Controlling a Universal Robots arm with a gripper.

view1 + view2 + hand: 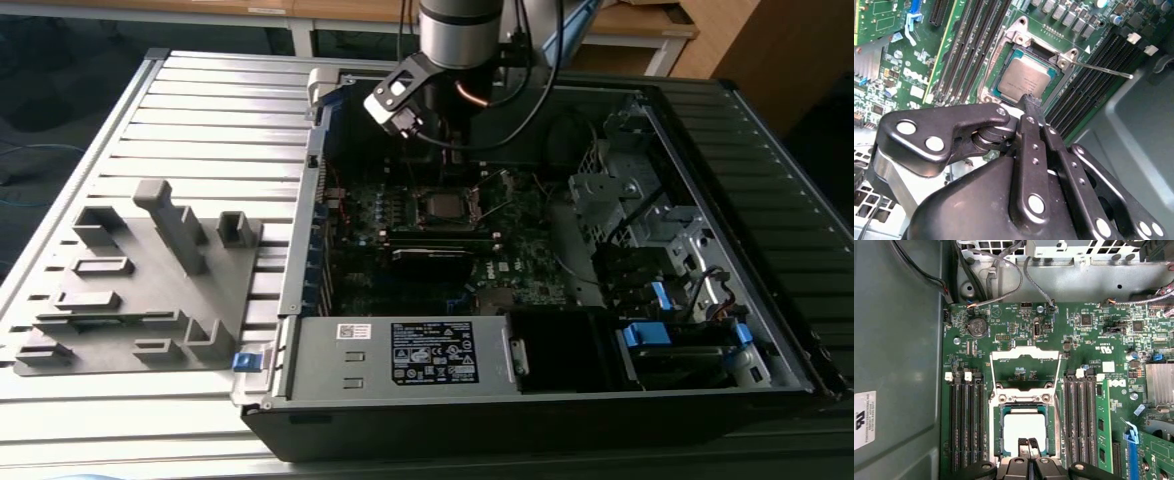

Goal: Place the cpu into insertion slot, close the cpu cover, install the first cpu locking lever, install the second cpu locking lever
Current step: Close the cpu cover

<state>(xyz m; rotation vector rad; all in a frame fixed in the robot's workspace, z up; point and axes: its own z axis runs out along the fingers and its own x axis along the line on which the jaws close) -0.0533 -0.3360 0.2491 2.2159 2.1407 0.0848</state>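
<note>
The cpu [1026, 77], a small square chip with a dull silver top, lies flat in the socket [441, 205] on the green motherboard; in the first wrist view the cpu [1024, 427] looks bright. The cpu cover [1025, 371], a thin metal frame with an open window, is swung back on its hinge, away from the chip. A thin locking lever [1104, 69] sticks out, unlatched, beside the socket. My gripper [1030, 100] hangs just above the chip's near edge, its black fingertips [1033, 444] shut together with nothing between them. In the exterior view the gripper [438, 135] is above the case's far end.
The open computer case [287, 300] lies on a slatted metal table. A power supply box [434, 352] with a white label fills its near end, and drive bays [641, 210] line the exterior view's right. Memory slots [1081, 420] flank the socket. A grey fixture [134, 280] sits beside the case.
</note>
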